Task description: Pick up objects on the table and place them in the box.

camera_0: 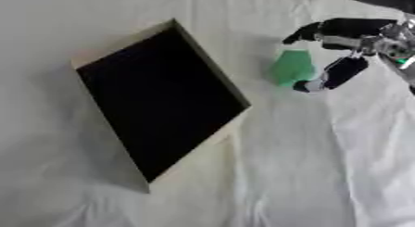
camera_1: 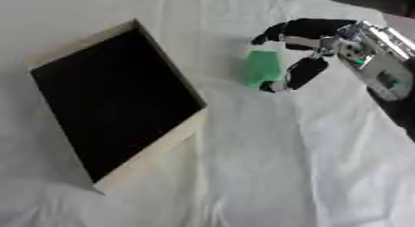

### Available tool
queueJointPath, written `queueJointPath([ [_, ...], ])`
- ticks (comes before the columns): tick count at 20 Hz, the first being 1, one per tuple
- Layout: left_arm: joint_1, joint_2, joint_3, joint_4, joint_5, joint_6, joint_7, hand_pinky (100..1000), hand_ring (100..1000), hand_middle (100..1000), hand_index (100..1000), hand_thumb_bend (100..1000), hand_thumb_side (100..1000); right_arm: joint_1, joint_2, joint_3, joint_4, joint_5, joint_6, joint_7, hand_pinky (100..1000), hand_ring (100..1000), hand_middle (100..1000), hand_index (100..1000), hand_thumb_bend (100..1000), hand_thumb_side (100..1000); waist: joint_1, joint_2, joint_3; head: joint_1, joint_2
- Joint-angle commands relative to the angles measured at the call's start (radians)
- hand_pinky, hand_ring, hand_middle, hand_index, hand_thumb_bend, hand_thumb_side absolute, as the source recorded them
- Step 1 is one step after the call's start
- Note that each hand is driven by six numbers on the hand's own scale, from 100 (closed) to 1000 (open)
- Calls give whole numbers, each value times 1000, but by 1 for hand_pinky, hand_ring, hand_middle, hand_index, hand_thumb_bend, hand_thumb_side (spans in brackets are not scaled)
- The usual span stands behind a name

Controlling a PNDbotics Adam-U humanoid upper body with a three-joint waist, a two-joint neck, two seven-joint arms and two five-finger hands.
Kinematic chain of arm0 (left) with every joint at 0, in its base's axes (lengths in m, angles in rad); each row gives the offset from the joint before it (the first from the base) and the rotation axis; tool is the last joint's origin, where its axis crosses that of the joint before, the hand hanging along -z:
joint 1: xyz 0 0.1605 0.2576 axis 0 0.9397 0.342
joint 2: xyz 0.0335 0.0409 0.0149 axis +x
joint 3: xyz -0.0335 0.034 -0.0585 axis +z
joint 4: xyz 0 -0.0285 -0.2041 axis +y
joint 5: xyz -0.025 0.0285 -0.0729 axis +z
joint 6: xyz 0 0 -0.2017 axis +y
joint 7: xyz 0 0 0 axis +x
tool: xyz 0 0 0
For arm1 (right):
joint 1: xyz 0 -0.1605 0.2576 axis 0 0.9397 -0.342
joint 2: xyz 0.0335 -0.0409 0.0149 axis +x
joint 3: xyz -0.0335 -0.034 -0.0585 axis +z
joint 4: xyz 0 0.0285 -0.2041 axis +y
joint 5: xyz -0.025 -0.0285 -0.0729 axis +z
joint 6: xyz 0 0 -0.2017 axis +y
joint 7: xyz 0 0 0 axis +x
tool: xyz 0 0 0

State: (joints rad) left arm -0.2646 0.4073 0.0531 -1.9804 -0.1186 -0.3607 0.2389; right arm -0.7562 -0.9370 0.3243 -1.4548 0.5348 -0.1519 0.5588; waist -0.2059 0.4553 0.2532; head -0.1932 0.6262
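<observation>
A green object (camera_0: pixel 291 67) lies on the white cloth just right of the box. My right hand (camera_0: pixel 350 34) comes in from the upper right and hovers over it. Its fingers (camera_0: pixel 306 32) reach past the far side of the green object and its thumb (camera_0: pixel 339 74) points down at the near right side. The fingers are spread around the object and do not close on it. The box (camera_0: pixel 97 54) is a shallow wooden tray with a black inside, lying askew at left centre. Nothing shows inside it. My left hand is out of sight.
A wrinkled white cloth (camera_0: pixel 308 166) covers the whole table. A dark shape (camera_1: pixel 381 1) sits at the far upper right edge.
</observation>
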Motion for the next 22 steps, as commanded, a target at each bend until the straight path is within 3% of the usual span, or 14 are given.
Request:
queueJointPath([
  [1,-7,22,3,-20,-5,-1,-4,605,720,708,791,100,666,-11,-23,-17,3,1,5,3,873,936,873,966,403,530,8,-19,0,-4,-13],
  [5,-6,20,2,-20,-5,1,-6,605,719,707,790,100,660,-13,-18,-21,8,-21,14,-16,830,883,745,865,241,570,6,-18,1,-5,-14],
  [10,-5,18,1,-20,-5,3,-11,604,717,706,789,100,679,-17,-10,-18,14,-36,48,-108,772,798,556,733,174,379,3,-18,2,-5,-16],
  [13,-5,17,1,-20,-5,4,-13,604,715,705,789,100,680,-20,-2,-14,31,-29,62,-144,755,772,528,709,125,266,1,-18,5,-7,-15],
  [14,-4,17,1,-20,-6,4,-13,604,714,704,789,100,680,-19,0,-13,34,-29,63,-150,745,755,503,689,100,188,1,-19,5,-8,-15],
  [16,-4,16,2,-20,-6,5,-13,603,713,702,789,100,683,-18,3,-11,40,-39,64,-153,731,731,459,650,100,137,0,-19,5,-9,-14],
  [22,-3,18,2,-20,-5,6,-13,603,711,701,789,100,677,-29,-10,-33,-31,-117,104,-157,713,678,429,637,100,100,5,-27,-6,-1,-2],
])
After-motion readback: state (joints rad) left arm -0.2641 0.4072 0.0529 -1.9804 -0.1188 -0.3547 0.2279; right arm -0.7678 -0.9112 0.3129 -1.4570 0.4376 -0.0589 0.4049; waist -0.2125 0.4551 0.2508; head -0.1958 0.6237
